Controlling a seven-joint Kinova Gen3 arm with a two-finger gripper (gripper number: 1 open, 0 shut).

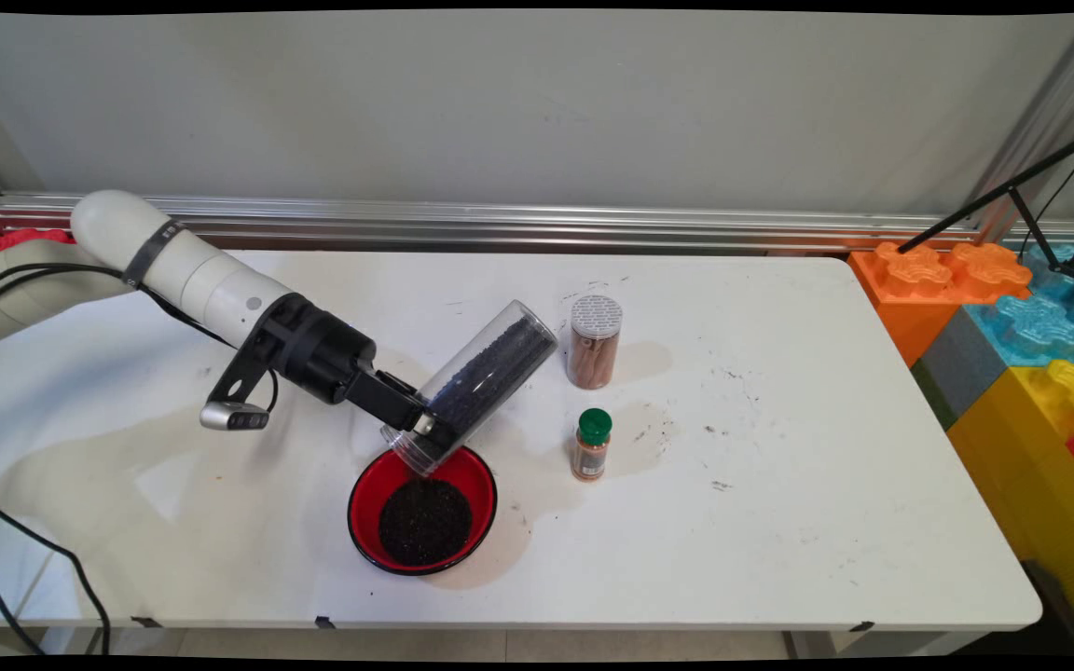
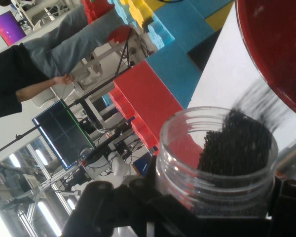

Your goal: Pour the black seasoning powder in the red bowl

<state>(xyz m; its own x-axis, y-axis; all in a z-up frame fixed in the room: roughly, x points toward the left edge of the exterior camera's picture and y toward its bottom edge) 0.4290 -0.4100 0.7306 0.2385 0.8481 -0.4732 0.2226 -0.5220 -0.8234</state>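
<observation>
The black hand (image 1: 420,424) is clamped on a clear plastic jar (image 1: 476,382) near its open mouth, and the jar is tipped mouth-down, its closed end raised up and to the right. Dark granules (image 1: 490,368) fill much of the jar's length. The mouth hangs right over the far rim of a red bowl (image 1: 364,522), and there is a dark heap (image 1: 425,522) of the same granules in the bowl's bottom. From the hand view, the threaded open mouth of the jar (image 2: 217,158) sits between the fingers (image 2: 113,197), granules (image 2: 237,143) piled against its lower lip, with a blurred dark streak between the mouth and the red bowl (image 2: 271,44) at upper right.

The bowl stands on the white bench (image 1: 779,447), near the front edge. To the right of the tipped jar stands an upright clear container (image 1: 593,343) of brown sticks with a pale patterned lid, well clear of the hand. Nearer the camera, just right of the bowl, a small spice bottle (image 1: 591,445) with a green cap stands upright. Dark specks (image 1: 719,429) are scattered on the bench to the right of the bottle. Big orange, blue and yellow blocks (image 1: 1012,317) are stacked off the bench's right end.
</observation>
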